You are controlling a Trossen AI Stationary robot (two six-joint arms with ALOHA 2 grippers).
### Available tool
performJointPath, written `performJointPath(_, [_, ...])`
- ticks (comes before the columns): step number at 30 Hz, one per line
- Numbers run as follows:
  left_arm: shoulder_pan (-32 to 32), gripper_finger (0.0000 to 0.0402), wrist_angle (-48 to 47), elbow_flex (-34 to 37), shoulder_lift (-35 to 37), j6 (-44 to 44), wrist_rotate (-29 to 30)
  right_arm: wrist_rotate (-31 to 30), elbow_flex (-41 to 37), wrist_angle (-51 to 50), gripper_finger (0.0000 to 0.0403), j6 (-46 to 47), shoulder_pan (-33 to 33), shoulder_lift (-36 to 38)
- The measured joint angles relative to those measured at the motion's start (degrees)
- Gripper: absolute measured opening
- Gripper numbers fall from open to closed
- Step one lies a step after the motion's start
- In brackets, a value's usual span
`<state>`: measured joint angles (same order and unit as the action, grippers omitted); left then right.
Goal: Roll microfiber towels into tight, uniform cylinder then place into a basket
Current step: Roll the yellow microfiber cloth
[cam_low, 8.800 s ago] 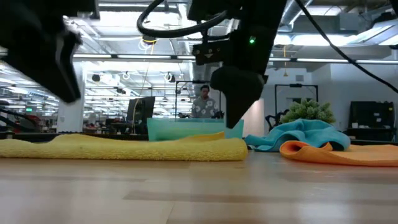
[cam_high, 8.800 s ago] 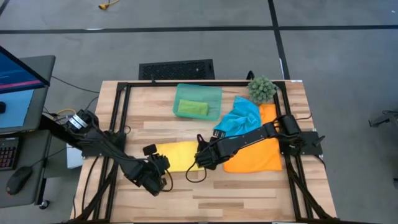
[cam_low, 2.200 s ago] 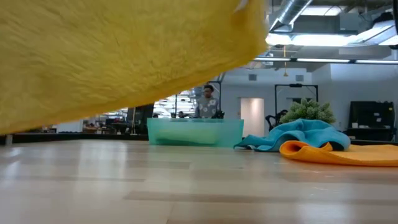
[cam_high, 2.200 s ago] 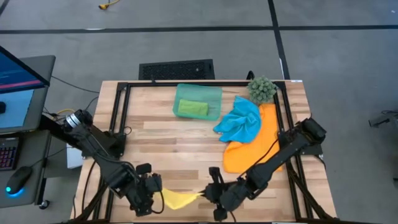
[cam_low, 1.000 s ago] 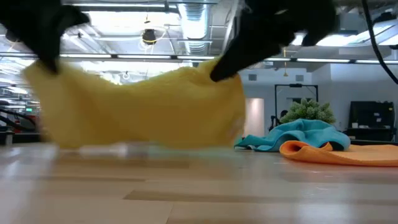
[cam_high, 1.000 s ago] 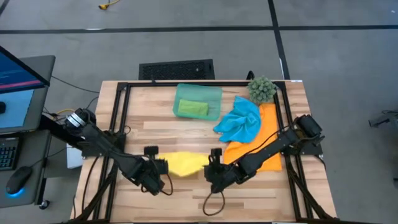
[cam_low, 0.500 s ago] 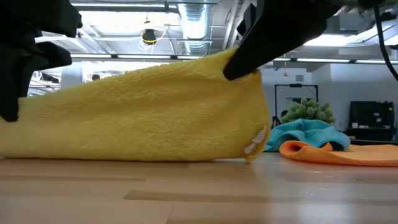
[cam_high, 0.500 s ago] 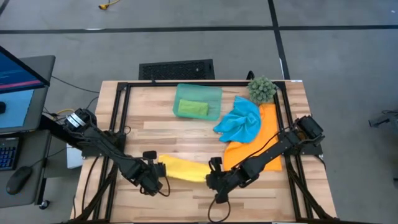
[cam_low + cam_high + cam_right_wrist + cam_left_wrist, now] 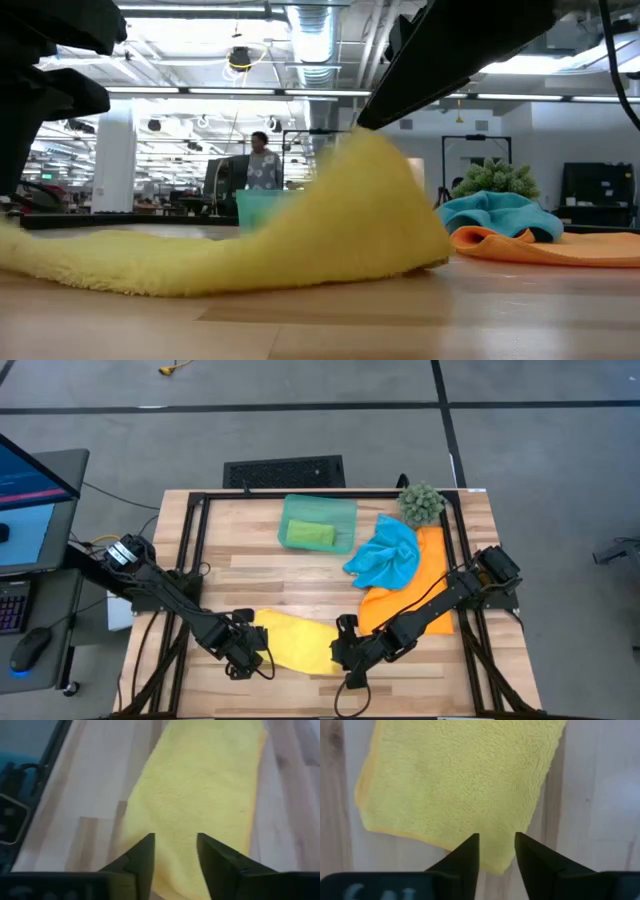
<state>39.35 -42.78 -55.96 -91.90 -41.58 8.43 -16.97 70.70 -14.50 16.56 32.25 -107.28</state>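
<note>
Jaws apart on left gripper (image 9: 496,845), right gripper (image 9: 175,845); fuzzy yellow towel (image 9: 295,640) is humped up, unheld.

The yellow towel (image 9: 460,780) was seen to be a soft, matt cloth with a short, fuzzy, nubbly pile. The table (image 9: 300,575) was made of pale wooden planks, smooth, with a slight sheen and faint grain. The basket (image 9: 345,510) was of translucent teal plastic, and a bright green cloth (image 9: 309,534) of like pile was seen through it. The blue towel (image 9: 490,212) and the orange towel (image 9: 560,245) were shown as matt, soft cloth in loose folds. The fingers (image 9: 465,862) of the left gripper (image 9: 496,852) were of dark, smooth, matt material. A matt black frame (image 9: 195,545) edged the table.
</note>
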Motion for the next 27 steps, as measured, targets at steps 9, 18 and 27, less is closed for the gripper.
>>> performJointPath(9, [0.0, 0.0166, 0.0, 0.0, 0.0, 1.9, -2.3, 4.1, 0.0, 0.0, 0.0233, 0.1, 0.1, 0.0])
performJointPath(18, [-2.0, 0.0156, 1.6, 0.0, 0.0, 9.1, 11.5, 1.8, 0.0, -1.7, 0.0222, 0.0, -4.3, 0.0])
performJointPath(27, [-3.8, 0.013, 11.4, 0.0, 0.0, 14.8, 12.9, 2.0, -5.8, 2.7, 0.0166, 3.3, -7.4, 0.1])
